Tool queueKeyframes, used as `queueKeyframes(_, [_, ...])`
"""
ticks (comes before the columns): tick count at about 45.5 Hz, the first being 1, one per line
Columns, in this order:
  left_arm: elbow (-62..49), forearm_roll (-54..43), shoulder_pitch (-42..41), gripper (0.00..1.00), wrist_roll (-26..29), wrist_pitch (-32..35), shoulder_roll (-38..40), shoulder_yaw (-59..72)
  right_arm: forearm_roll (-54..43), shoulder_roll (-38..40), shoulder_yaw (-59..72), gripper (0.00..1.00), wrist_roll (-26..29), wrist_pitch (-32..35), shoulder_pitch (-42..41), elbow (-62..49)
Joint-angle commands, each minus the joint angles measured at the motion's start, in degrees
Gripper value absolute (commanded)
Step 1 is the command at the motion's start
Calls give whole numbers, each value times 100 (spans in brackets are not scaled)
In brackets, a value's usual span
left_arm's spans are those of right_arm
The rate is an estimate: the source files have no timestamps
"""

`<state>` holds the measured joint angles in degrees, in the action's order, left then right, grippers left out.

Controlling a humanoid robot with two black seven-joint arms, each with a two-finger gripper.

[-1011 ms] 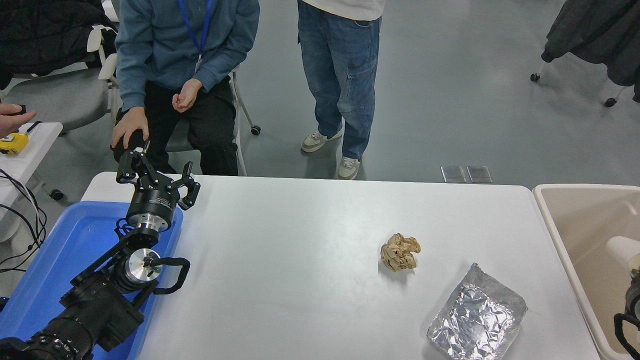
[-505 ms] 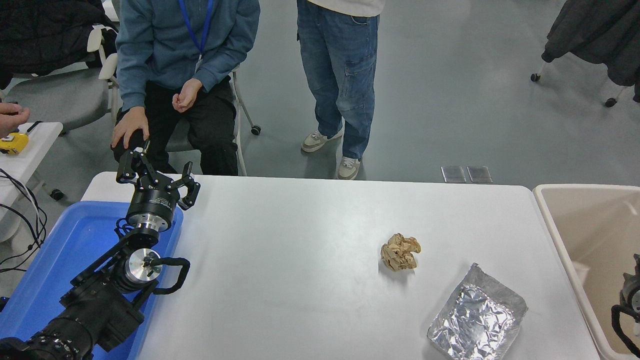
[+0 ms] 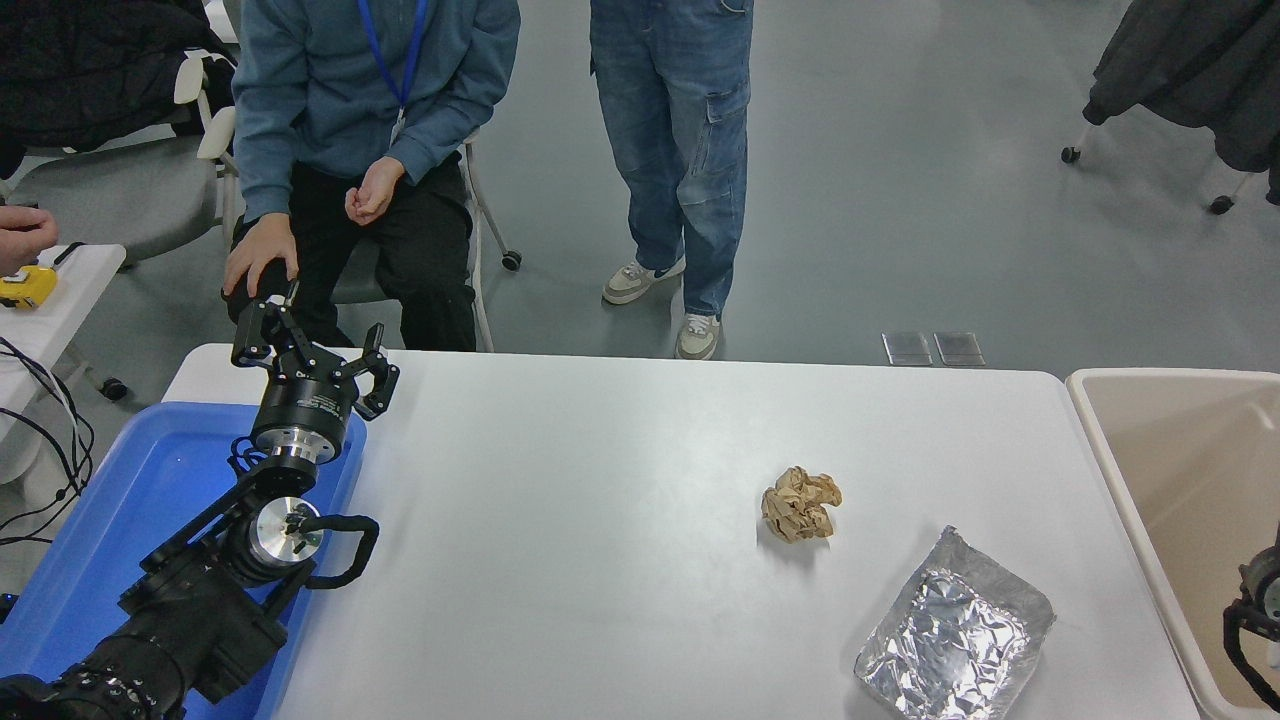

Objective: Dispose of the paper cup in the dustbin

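Observation:
The beige dustbin stands at the table's right end, its inside showing bare beige. The paper cup is out of view in this frame. Only a bit of my right arm, a silver joint and a black cable loop, shows at the right edge over the bin; its gripper is outside the picture. My left gripper is parked at the lower left over the far corner of the blue tray, open and empty.
A crumpled brown paper ball and a silver foil pouch lie on the table's right half. The blue tray sits at the left edge. Two people are at the far side, one seated, one standing.
The white cup seen in the bin at the right edge a second ago no longer shows. The right arm has risen a little. The left arm has not moved.

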<state>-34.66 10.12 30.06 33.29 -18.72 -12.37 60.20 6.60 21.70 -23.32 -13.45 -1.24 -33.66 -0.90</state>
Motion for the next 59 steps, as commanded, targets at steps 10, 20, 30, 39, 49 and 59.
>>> queueKeyframes(10, [3, -1, 0, 100, 2, 0, -2, 1, 44, 71, -753, 100, -8, 27, -229, 28])
queueKeyframes(20, [3, -1, 9, 100, 2, 0, 7, 1, 26, 492, -1683, 100, -17, 633, -220, 906])
queueKeyframes(30, [3, -1, 9, 100, 2, 0, 7, 1, -334, 897, -2291, 100, -70, 958, 166, 2321])
queueKeyframes(39, [3, -1, 9, 100, 2, 0, 7, 1, -1361, 932, -3819, 100, -96, 1275, 887, 3763])
queueKeyframes(49, [3, -1, 0, 100, 2, 8, 7, 1, -3479, 151, -5313, 100, -122, 1240, 1318, 4633])
queueKeyframes(59, [3, -1, 0, 100, 2, 0, 7, 1, -4219, -439, -5657, 100, -693, 1205, 1336, 4651])
